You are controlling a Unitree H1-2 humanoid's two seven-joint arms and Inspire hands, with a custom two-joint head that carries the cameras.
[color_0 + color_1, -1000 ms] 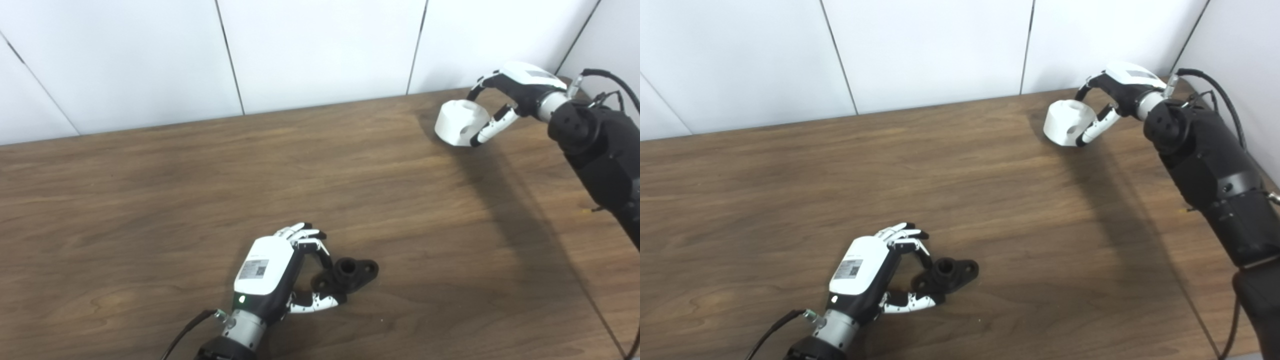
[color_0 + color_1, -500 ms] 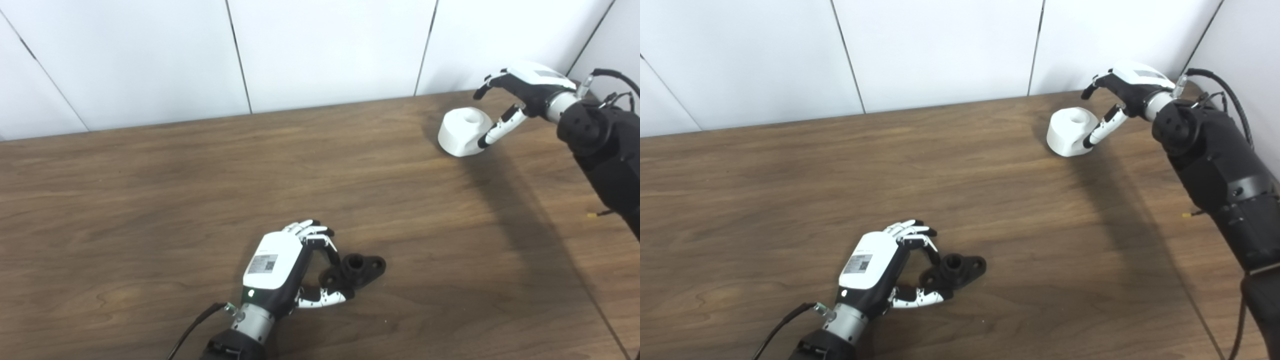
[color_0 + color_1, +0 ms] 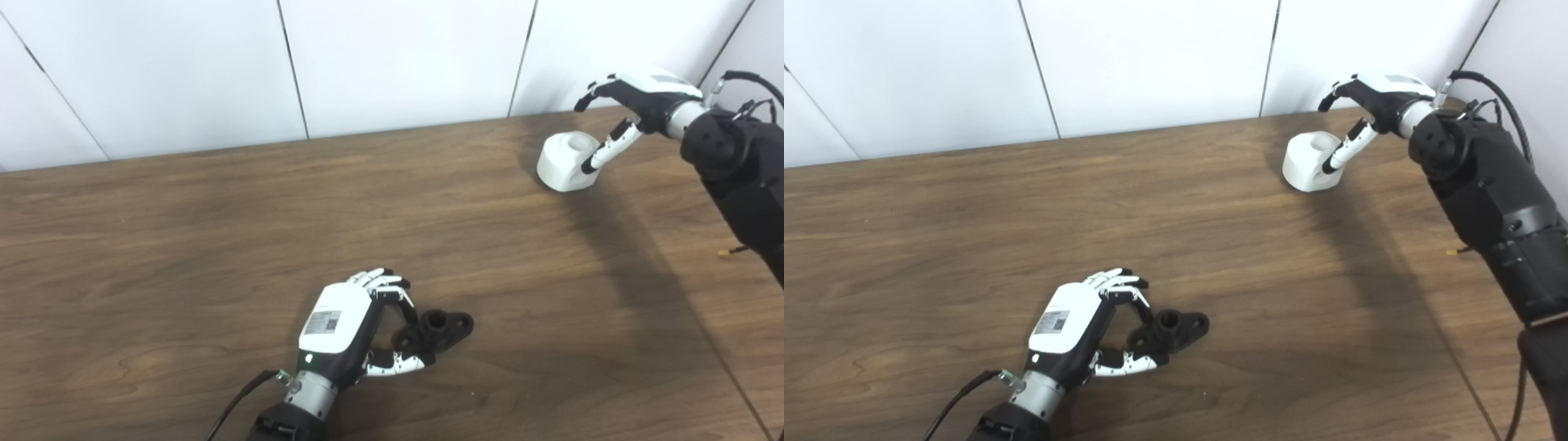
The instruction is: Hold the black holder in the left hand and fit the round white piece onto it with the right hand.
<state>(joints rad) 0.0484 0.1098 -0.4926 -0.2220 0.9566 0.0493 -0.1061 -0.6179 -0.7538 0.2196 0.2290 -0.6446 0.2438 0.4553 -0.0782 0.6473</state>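
Observation:
The black holder (image 3: 442, 326), a flanged piece with a short central tube, lies on the wooden table (image 3: 184, 233) near the front. My left hand (image 3: 343, 324) has its fingers and thumb closed around the holder's left end. The round white piece (image 3: 565, 163) stands on the table at the far right, hollow side up. My right hand (image 3: 634, 101) hovers just behind and above it with the fingers spread. Its thumb (image 3: 606, 150) points down along the piece's right side, and the other fingers are clear of the piece.
White wall panels (image 3: 398, 61) rise right behind the table's far edge, close to the white piece. My black right forearm (image 3: 741, 184) stretches over the table's right side. A cable (image 3: 236, 401) trails from my left wrist.
My right hand has opened and lifted its fingers off the white piece, which went from tilted in the grasp to standing flat. The left hand stays on the holder. The camera shifted slightly.

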